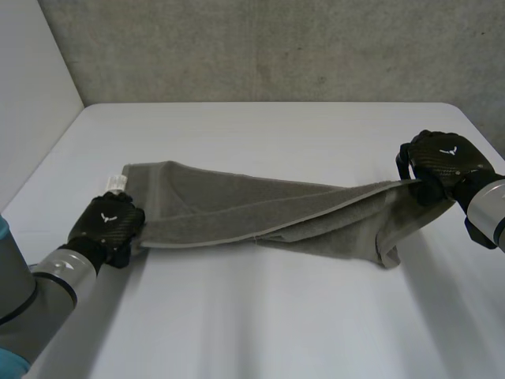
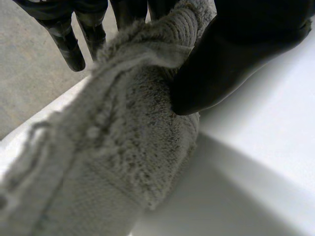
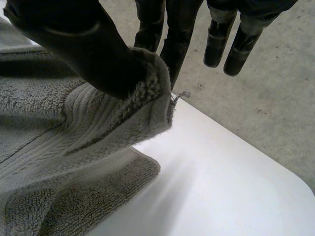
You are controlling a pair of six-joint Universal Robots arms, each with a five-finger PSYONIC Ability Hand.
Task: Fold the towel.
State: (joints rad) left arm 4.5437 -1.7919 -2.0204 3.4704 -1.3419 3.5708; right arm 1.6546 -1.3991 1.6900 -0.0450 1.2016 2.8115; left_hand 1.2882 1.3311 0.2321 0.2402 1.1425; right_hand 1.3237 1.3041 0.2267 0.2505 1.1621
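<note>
Grey towel [image 1: 260, 209] spans the white table [image 1: 276, 324], left hand [image 1: 106, 227] and right hand [image 1: 442, 162] pinching its ends

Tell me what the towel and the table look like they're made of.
The towel looks like grey terry cloth, probably cotton: fuzzy looped pile with a flatter ribbed band near its edge. The table has a smooth, matte white top, perhaps laminate or painted board; the look leaves that open.

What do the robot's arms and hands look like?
The left hand and right hand are black with a woven pattern and a white mark on the back. Their fingers are dark and shiny. The left arm is grey with a light-blue cap; the right arm is grey.
</note>
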